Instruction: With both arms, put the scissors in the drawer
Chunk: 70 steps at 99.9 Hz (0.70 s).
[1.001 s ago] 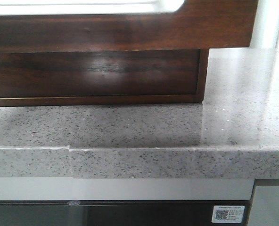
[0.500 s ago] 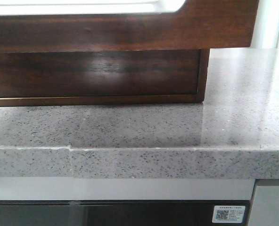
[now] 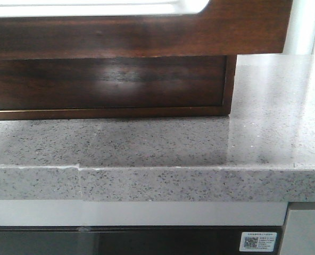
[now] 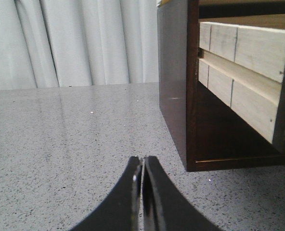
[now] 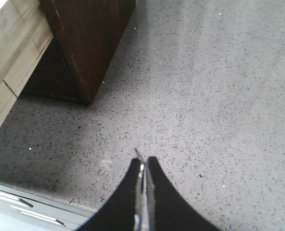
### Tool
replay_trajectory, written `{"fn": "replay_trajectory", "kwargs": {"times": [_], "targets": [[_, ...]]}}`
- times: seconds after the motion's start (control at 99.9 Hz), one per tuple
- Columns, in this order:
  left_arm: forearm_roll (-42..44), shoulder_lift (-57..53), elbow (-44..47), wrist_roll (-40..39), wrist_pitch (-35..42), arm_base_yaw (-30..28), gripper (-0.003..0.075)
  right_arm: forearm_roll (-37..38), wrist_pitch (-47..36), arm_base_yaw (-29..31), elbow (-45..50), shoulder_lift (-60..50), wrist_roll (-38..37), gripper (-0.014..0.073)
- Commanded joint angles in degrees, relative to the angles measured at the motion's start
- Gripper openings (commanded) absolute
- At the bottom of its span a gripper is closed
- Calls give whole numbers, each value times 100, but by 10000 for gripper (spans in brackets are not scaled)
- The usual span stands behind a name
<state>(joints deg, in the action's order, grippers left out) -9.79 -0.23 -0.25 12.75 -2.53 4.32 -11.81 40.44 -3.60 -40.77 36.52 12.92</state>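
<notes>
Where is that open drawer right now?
In the front view, the drawer juts out along the top, left of centre, overhanging the speckled grey countertop from its dark wooden cabinet.

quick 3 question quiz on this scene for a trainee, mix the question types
1. True or false: the drawer stands pulled out over the counter.
2. How do the left gripper and right gripper compare? A) both shut B) both open C) only the left open
3. Fill in: behind the counter, the left wrist view shows a white ____.

Key
1. True; its pale wooden side shows in both wrist views.
2. A; both pairs of fingers meet. A thin metal sliver shows between the right ones; what it is cannot be told.
3. curtain
</notes>
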Motion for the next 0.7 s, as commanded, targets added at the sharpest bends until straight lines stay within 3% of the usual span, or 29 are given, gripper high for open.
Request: {"fn": "replay_trajectory", "kwargs": {"times": [0.0,0.42,0.59,0.69], "targets": [[-11,-182,208,-69,477,-10,-20,-70,-357,44,-139,-6,2,-69],[-11,-182,208,-69,477,-10,-20,-70,-495,21,123,-389,2,-69],[-11,-182,208,-69,477,-10,-20,-28,-1293,211,1173,-1502,2,-69],[-11,-182,208,-69,477,-10,-20,-20,-2303,300,1989,-2221,2,-69]]}}
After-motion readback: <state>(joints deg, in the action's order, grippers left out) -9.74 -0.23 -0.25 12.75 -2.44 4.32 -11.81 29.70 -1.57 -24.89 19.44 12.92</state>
